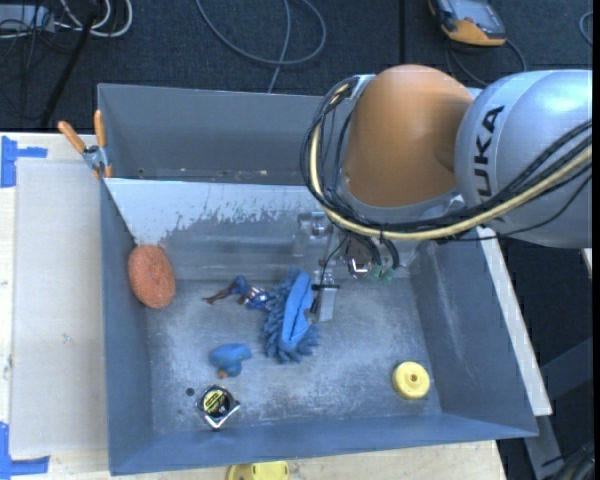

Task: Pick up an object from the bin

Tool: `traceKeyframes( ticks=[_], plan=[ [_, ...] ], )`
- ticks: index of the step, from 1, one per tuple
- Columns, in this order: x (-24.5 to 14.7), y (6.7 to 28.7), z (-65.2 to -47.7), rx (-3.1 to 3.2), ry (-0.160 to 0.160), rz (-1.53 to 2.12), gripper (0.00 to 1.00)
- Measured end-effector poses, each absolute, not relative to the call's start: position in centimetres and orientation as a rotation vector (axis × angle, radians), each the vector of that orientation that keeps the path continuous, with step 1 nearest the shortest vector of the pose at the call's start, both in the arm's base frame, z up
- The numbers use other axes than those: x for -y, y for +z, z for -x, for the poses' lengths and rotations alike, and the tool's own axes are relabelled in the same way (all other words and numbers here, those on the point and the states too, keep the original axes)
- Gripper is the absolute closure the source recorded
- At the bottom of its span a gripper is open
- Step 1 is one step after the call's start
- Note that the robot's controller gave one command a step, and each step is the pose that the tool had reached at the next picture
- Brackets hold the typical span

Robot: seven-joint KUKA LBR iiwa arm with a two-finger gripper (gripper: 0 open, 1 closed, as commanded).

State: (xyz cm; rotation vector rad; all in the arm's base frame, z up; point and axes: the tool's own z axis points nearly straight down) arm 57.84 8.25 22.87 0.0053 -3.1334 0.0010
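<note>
As the gripper (323, 301) hung just beside the upper right edge of a blue frilly thing (288, 320) near the middle of the grey metal bin (230, 168), the black letters "UKA" could be read on the arm's (525, 148) silver casing, next to a smooth, rounded orange cover (405, 133) ringed by black and yellow cables. Whether the gripper was open or closed could not be told. The blue frilly thing, long and ribbed with ruffled soft edges, lay tilted on the speckled bin floor. Just left of it sat a small blue and brown piece (236, 290); further left, against the wall, a rough, oval orange-brown lump (151, 276). Below and left of it lay a smooth blue blob (229, 356) and, further down, a small black and yellow tape measure (218, 405). A round yellow disc (411, 379) lay well apart to its lower right.
</note>
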Motion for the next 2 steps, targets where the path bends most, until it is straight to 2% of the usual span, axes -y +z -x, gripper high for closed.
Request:
traceKeyframes(
  ticks=[1,2],
  plan=[
    [-8.2,23.4,-57.9,3.141,0.000,-0.002,0.00],
    [-9.0,18.6,-58.4,3.148,-0.001,0.043,0.00]
  ],
)
